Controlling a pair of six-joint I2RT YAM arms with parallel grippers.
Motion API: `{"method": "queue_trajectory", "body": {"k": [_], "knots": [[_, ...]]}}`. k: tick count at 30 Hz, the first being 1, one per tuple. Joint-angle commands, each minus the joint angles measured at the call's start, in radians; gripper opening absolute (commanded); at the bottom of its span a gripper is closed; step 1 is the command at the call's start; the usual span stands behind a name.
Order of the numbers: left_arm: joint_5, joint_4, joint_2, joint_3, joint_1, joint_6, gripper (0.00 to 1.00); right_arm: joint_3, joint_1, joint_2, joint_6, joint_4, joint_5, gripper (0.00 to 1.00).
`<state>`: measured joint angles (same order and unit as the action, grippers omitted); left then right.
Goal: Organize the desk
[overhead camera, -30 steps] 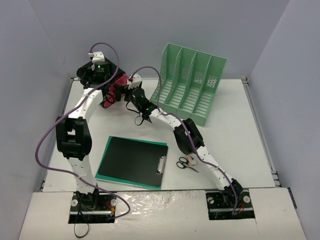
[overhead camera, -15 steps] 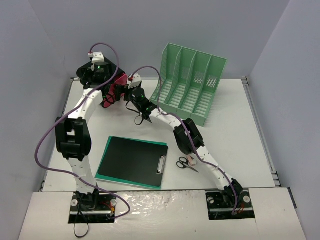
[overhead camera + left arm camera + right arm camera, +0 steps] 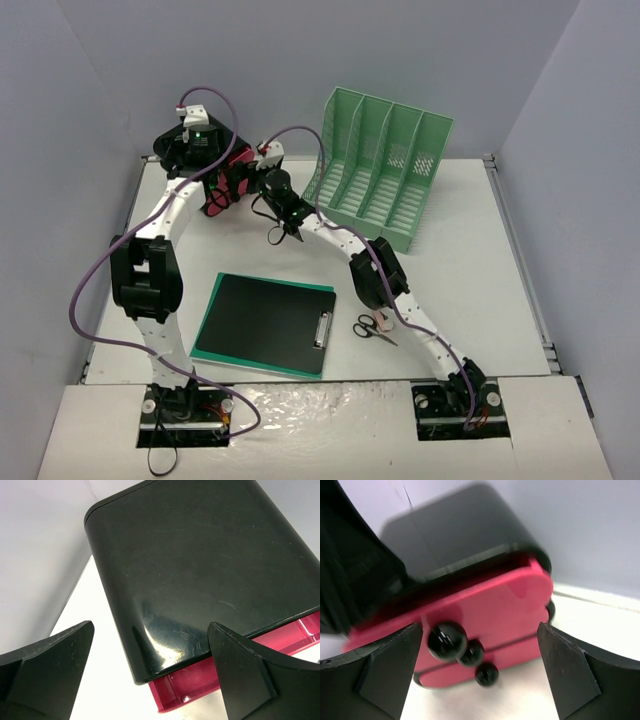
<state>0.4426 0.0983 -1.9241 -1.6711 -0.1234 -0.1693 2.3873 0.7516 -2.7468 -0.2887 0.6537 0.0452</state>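
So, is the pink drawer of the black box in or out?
Out, partly: in the left wrist view the pink drawer sticks out beyond the black box.

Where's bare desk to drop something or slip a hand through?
Widest bare patch: right side of desk, between file rack, right arm and right rail. Smaller one beyond the clipboard, toward left arm. Crowded: far-left corner around the drawer box; scissors hug the right arm.

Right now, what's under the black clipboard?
A green pad lies under the clipboard, flat on the desk. Only the pad's left, near and far edges show. The rest is covered, so anything between the two can't be seen.
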Motion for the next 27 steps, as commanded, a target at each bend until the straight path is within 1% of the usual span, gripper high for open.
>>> {"method": "queue_trajectory", "body": {"k": [1,6,11,16,24,27], "knots": [[-0.016,0.145,0.030,0.028,-0.004,0.012,0.97,0.097,-0.008,0.084,-0.021,0.141,0.024,0.97],[-0.011,0.144,0.030,0.025,-0.004,0.012,0.97,0.089,-0.009,0.074,-0.030,0.141,0.023,0.97],[-0.003,0.140,0.030,0.025,-0.004,0.008,0.97,0.030,-0.012,0.095,-0.041,0.145,0.009,0.97],[0.020,0.086,0.041,0.035,0.000,0.008,0.97,-0.120,-0.013,0.175,-0.038,0.173,-0.017,0.97],[0.077,-0.038,0.045,0.021,0.019,-0.019,0.97,-0.364,-0.014,0.352,0.011,0.192,-0.034,0.97],[0.099,-0.041,0.014,-0.027,0.024,-0.020,0.97,-0.386,-0.023,0.382,0.010,0.173,-0.034,0.97]]}}
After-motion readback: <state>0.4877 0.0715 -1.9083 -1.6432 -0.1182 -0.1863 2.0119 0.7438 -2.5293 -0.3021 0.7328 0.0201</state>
